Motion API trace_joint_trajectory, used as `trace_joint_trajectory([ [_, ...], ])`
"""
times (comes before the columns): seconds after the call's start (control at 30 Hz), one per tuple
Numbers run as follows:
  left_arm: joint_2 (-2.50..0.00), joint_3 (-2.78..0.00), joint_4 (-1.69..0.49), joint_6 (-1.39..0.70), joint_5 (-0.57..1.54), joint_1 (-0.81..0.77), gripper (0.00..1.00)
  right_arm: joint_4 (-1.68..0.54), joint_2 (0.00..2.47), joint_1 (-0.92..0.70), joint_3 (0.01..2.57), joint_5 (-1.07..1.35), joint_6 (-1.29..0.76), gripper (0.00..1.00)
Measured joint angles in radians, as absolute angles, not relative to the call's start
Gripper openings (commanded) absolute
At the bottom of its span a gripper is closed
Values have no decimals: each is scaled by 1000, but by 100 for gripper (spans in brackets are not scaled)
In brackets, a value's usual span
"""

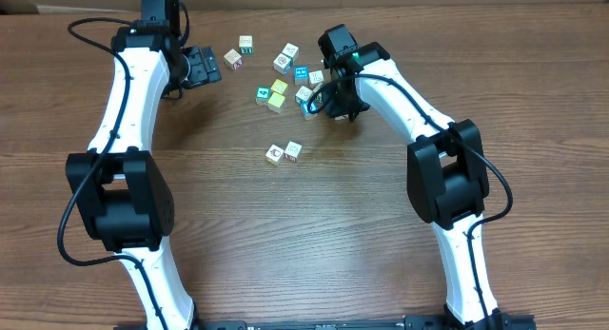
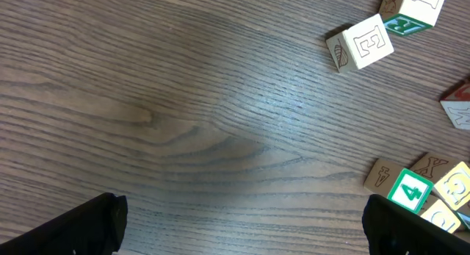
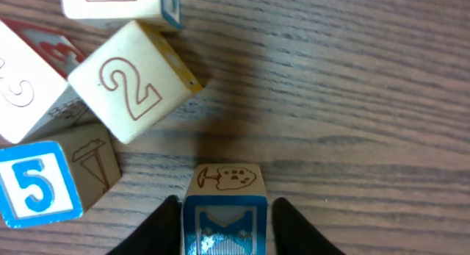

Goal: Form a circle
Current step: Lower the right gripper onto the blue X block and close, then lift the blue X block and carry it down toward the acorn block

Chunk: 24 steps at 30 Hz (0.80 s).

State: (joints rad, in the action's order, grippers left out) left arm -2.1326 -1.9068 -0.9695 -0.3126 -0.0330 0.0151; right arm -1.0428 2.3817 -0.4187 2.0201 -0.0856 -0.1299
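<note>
The circle [image 1: 284,152] is two small pale cubes side by side at mid-table, with no ring shape. My right gripper [image 1: 343,106] is down at the right edge of the loose scatter. In the right wrist view the right gripper [image 3: 224,227] is closing on a blue-faced cube [image 3: 224,211] that rests on the wood, one finger at each side. A mushroom drawing shows on the cube's side face. My left gripper [image 1: 202,67] hovers at the back left, fully open. In the left wrist view the left gripper [image 2: 242,229] has only bare wood between its fingers [image 2: 88,225].
Loose cubes lie between the arms: white ones [image 1: 245,45] [image 1: 290,51], a cyan one [image 1: 301,74] and yellow ones [image 1: 276,102]. A "2" cube [image 3: 136,78] and a blue "5" cube [image 3: 37,183] sit left of the right gripper. An "E" cube [image 2: 363,42] and a green "4" cube [image 2: 411,190] lie right of the left gripper.
</note>
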Motion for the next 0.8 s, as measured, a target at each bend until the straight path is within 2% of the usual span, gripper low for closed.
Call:
trace_joint_trajectory([
  [0.17, -2133, -1907, -970, -313, -33, 15, 100, -1050, 2382, -419, 2020, -86, -130, 31],
  [0.23, -2133, -1907, -970, -313, -33, 15, 100, -1067, 2382, -419, 2024, -85, -130, 28],
  [0.33, -2133, -1907, -970, -313, -33, 15, 100, -1132, 2382, -419, 2048, -77, -128, 24],
  [0.47, -2133, -1907, -970, -313, -33, 15, 100, -1209, 2363, -419, 2089, -37, -130, 24],
  [0.8, -2133, -1907, -970, -313, -33, 15, 100, -1357, 2119, -419, 2101, 81, -137, 23],
])
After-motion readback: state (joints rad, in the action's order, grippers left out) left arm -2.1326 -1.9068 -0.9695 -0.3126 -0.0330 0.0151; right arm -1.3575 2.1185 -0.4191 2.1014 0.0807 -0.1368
